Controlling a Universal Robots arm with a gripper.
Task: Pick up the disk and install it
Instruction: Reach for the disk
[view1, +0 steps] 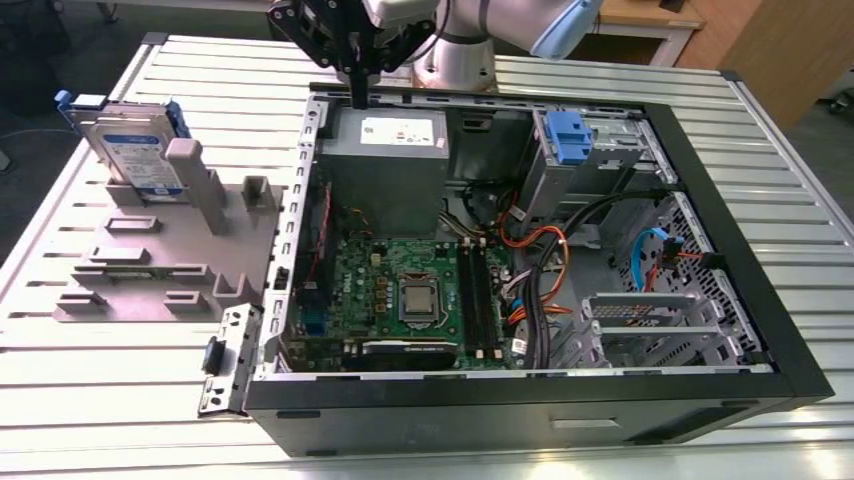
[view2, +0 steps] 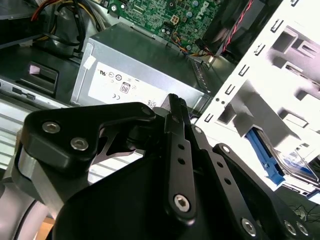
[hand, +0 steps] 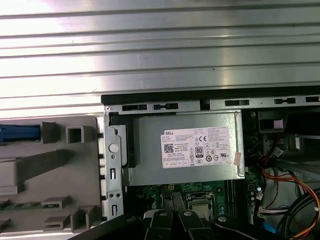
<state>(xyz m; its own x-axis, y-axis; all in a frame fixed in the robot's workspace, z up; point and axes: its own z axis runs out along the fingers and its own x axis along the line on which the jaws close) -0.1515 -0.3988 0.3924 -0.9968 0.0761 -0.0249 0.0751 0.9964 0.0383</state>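
Item: disk (view1: 134, 150), silver-grey drive with white-and-blue label in a blue bracket. Location: standing on edge in a slot of the grey stand (view1: 147, 260), at the exterior view's left, outside the case (view1: 534, 400) and just beside its side wall; its blue bracket also shows in both wrist views. Condition: untouched, nothing gripping it. Item: gripper (view1: 360, 98), black, hanging fingers-down over the far rim of the case, above the power supply (view1: 387, 170), the grey box with a white sticker. State: the fingers look pressed together and carry nothing; in the second wrist view the linkages meet at one tip. It is well apart from the disk. Item: case, lying open on the slatted table (view1: 774, 130), with the green board (view1: 400, 290) and its cables exposed. A metal cage (view1: 627, 150) with a blue latch (view1: 567, 135) stands at the far corner on the exterior view's right; whether it has a free bay cannot be told. Progress, as judged: at the start. The disk is not yet picked up and not installed, so both steps of the task remain open.
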